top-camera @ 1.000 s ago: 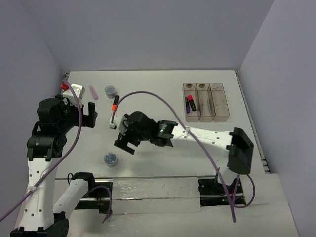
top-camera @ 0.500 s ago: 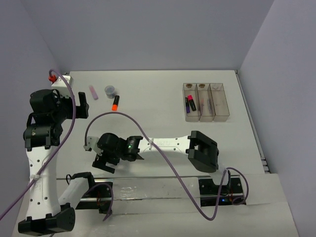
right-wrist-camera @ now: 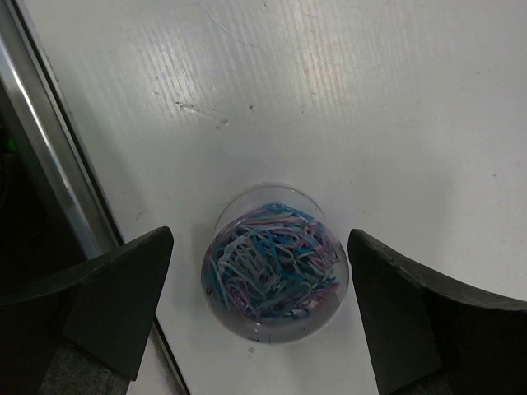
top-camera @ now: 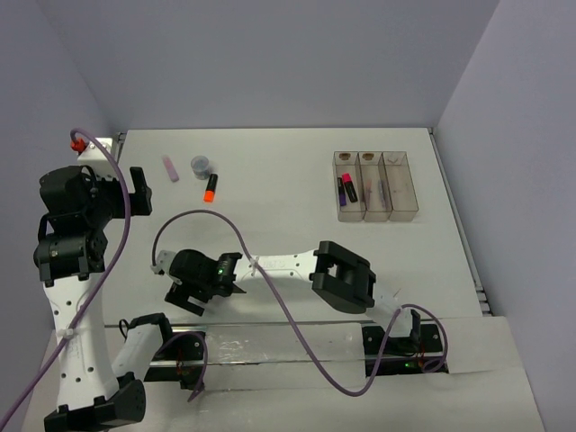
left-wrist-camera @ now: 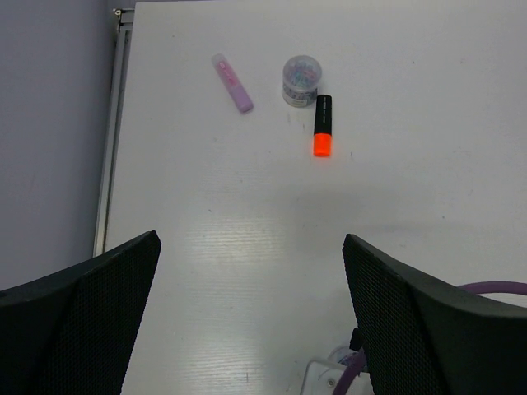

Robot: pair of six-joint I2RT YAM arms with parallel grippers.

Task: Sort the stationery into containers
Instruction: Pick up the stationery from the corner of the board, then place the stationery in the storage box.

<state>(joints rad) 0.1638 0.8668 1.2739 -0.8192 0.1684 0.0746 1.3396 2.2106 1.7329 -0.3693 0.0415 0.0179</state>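
Observation:
Close to the table's near edge stands a round clear pot of coloured paper clips (right-wrist-camera: 274,263). My right gripper (right-wrist-camera: 262,239) hangs open over it, one finger on each side, apart from it. Seen from above, the right gripper (top-camera: 183,295) hides that pot. A second pot (top-camera: 202,165), an orange-ended highlighter (top-camera: 210,188) and a pale pink block (top-camera: 169,168) lie at the far left. My left gripper (top-camera: 137,191) is open and empty, raised left of them; its wrist view shows the block (left-wrist-camera: 233,82), pot (left-wrist-camera: 301,80) and highlighter (left-wrist-camera: 323,125). The containers (top-camera: 376,184) hold a purple and a pink highlighter and thin sticks.
A metal rail (right-wrist-camera: 49,164) runs along the table's near edge, right beside the pot of clips. The table's left edge (left-wrist-camera: 111,123) lies near the pink block. A purple cable (top-camera: 270,297) loops over the right arm. Walls close in the table at the back and both sides.
My right arm has swung from the table's middle down to the near left, over the front pot. The left arm has drawn back to the left, away from the far-left items.

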